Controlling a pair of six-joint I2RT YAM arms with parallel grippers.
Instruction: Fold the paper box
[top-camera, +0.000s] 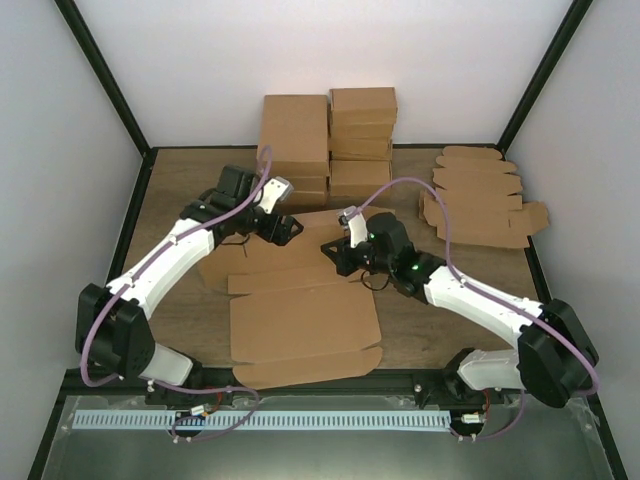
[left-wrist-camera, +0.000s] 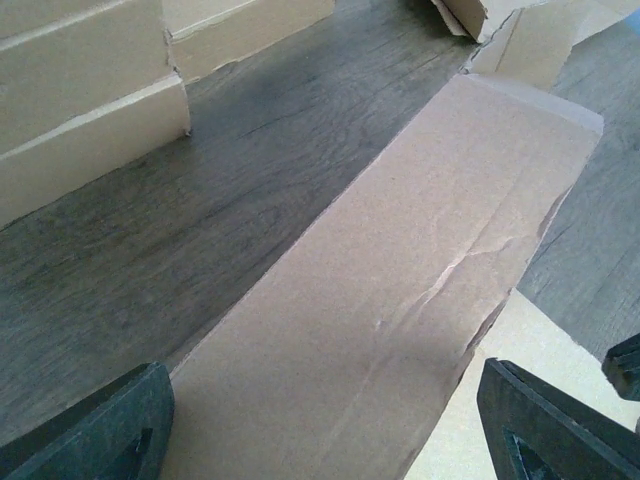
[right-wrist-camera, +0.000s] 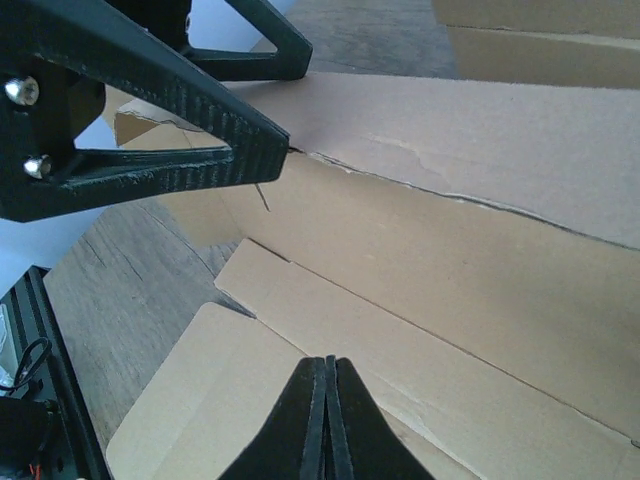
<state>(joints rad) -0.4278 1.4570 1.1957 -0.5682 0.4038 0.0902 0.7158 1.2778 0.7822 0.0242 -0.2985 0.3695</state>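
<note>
The paper box (top-camera: 300, 320) lies unfolded in the middle of the table, a large brown creased sheet with side flaps. Its far strip (left-wrist-camera: 400, 280) looks lifted well off the wood. My left gripper (top-camera: 285, 228) is open at that far strip, which runs between the two wide-apart fingers (left-wrist-camera: 100, 430). My right gripper (top-camera: 338, 258) hangs over the sheet's right middle, its fingertips (right-wrist-camera: 325, 365) pressed together with nothing between them, high above a panel (right-wrist-camera: 450, 300). In the right wrist view the left gripper's fingers (right-wrist-camera: 200, 110) reach to the crease of the far strip.
Stacks of smaller folded brown boxes (top-camera: 330, 140) stand at the back centre, close behind the left gripper (left-wrist-camera: 80, 110). A pile of flat blanks with rounded tabs (top-camera: 480, 195) lies at the back right. Dark frame posts and white walls bound the table.
</note>
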